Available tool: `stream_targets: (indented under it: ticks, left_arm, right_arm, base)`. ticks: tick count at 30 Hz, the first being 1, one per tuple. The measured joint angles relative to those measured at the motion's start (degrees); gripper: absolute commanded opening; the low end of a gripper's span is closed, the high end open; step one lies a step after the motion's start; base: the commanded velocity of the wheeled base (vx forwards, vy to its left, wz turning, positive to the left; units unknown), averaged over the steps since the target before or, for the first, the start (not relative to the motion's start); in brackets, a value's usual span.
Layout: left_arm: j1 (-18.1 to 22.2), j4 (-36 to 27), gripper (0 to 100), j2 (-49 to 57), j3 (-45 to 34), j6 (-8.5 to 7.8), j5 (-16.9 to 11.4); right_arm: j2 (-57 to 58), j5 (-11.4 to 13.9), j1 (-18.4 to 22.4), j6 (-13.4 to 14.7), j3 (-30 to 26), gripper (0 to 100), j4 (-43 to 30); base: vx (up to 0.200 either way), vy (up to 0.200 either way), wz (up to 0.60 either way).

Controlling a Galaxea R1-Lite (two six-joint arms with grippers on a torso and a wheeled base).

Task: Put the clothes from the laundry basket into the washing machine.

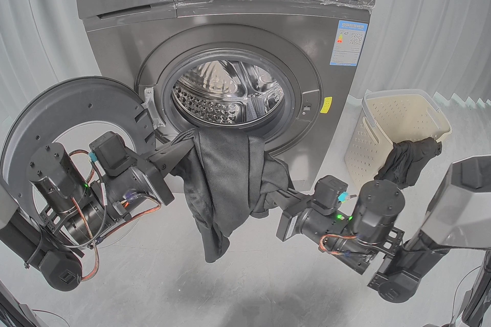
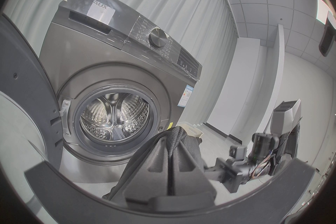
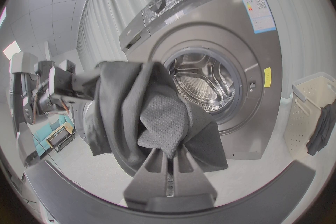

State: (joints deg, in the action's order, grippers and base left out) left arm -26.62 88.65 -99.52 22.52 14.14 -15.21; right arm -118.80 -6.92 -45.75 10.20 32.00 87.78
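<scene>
left gripper (image 1: pixel 188 140): its fingers are squeezed tight on one top corner of the dark cloth (image 1: pixel 225 174), low in front of the round hole.
right gripper (image 1: pixel 271 197): its fingers are squeezed tight on the other end of the dark cloth, a bit lower down and nearer the robot.
dark cloth: it hangs between the two grippers, outside the drum (image 1: pixel 230 88). Its top is in front of the hole's bottom edge, and a long part hangs down toward the floor.
washing machine (image 1: pixel 230 31): grey, with its door (image 1: pixel 76 103) swung wide open to the left.
laundry basket (image 1: pixel 364 149): cream with small holes, on the floor just right of the washing machine.
second dark cloth (image 1: pixel 409 162): it hangs over the basket's front edge.
</scene>
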Motion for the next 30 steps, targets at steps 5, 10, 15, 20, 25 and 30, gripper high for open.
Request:
stream_targets:
  ticks: [5,10,15,20,25,30]
  left_arm:
    - [-0.11,-0.02,0,-0.01,-1.3,-0.27,-0.66]
    - [-0.38,-0.07,0,0.11,-2.71,-0.46,-2.0]
    - [-0.49,0.0,0,0.29,-4.05,-0.62,-2.6]
    - [-0.63,0.04,0,-0.04,-5.29,-0.65,-3.5]
    - [-0.39,0.04,100,-1.02,-6.29,-0.54,-4.51]
    - [1.63,-0.07,100,-3.45,-6.62,-1.28,-4.27]
  right_arm:
    - [5.27,0.17,0.06,0.74,-3.17,0,0.32]
    - [10.42,0.3,0.24,1.91,-5.41,0,0.29]
    - [15.35,0.35,0.39,4.33,-8.28,0,0.32]
    - [17.9,0.37,0.39,5.39,-8.52,0,0.35]
    - [18.77,0.39,0.35,5.56,-7.84,0,0.43]
    - [19.16,0.04,0.35,5.63,-6.51,0,0.43]
  base:
    - [0.0,0.0,0.0]
    - [0.0,0.0,0.0]
    - [0.0,0.0,0.0]
    - [0.0,0.0,0.0]
    - [0.0,0.0,0.0]
    - [0.0,0.0,0.0]
